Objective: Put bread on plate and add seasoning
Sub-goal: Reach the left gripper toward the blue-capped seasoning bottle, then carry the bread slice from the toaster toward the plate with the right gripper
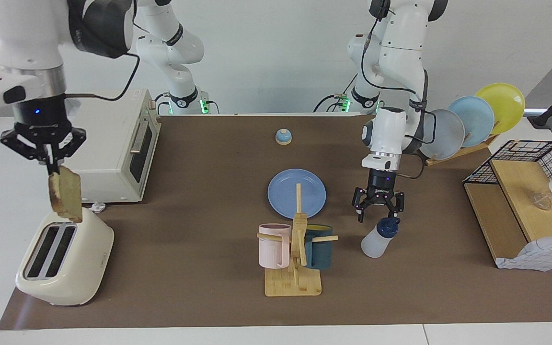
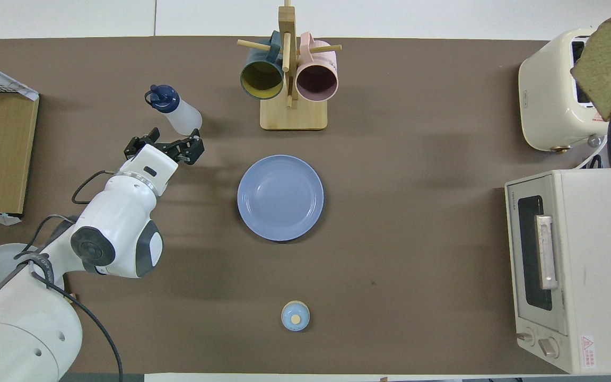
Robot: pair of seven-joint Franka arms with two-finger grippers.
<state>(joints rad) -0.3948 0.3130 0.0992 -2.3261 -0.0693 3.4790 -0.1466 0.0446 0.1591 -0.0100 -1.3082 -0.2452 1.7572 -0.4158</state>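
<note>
The bread hangs in the air over the white toaster, clear of its slots. My right gripper is shut on the bread's upper corner. In the overhead view the bread shows over the toaster. The blue plate lies bare at mid-table. The seasoning, a white bottle with a navy cap, stands upright toward the left arm's end, farther from the robots than the plate. My left gripper is open, close beside the bottle on the robots' side and holding nothing. It also appears in the overhead view, by the seasoning.
A wooden mug rack with a pink and a dark mug stands just past the plate. A small blue bell sits near the robots. A toaster oven is beside the toaster. A plate rack and a wire-and-wood shelf fill the left arm's end.
</note>
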